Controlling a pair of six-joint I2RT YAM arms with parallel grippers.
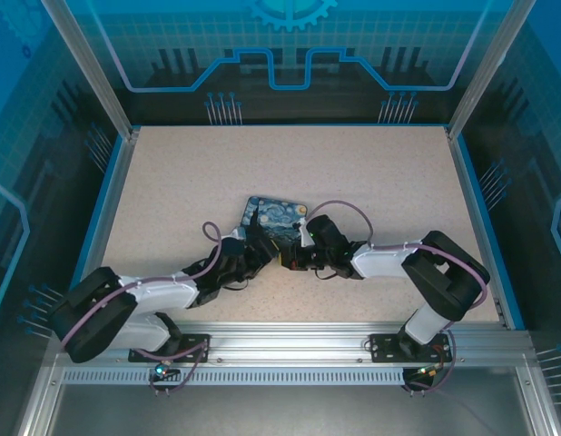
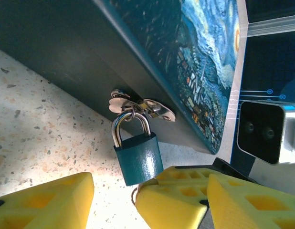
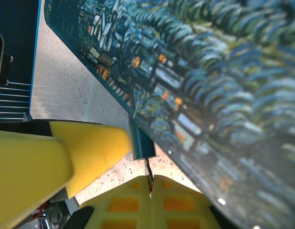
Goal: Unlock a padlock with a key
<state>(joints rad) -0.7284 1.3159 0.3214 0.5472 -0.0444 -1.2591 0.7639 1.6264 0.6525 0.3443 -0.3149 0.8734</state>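
Teal padlock (image 2: 138,157) hangs by its shackle from the metal hasp (image 2: 147,106) on the side of the starry-night box (image 2: 205,71), just above the tabletop (image 2: 37,119). The right end effector (image 3: 150,191) is clamped on the thin key (image 3: 148,172), whose tip meets the lock's underside. The left end effector (image 1: 262,258) stands spread beside it.

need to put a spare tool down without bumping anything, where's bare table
The far half of the table, between the painted box and the back edge, is bare. The arms reach across the strips between the box and each side edge. Crowded: the near middle, where the left gripper and right gripper meet at the padlock.
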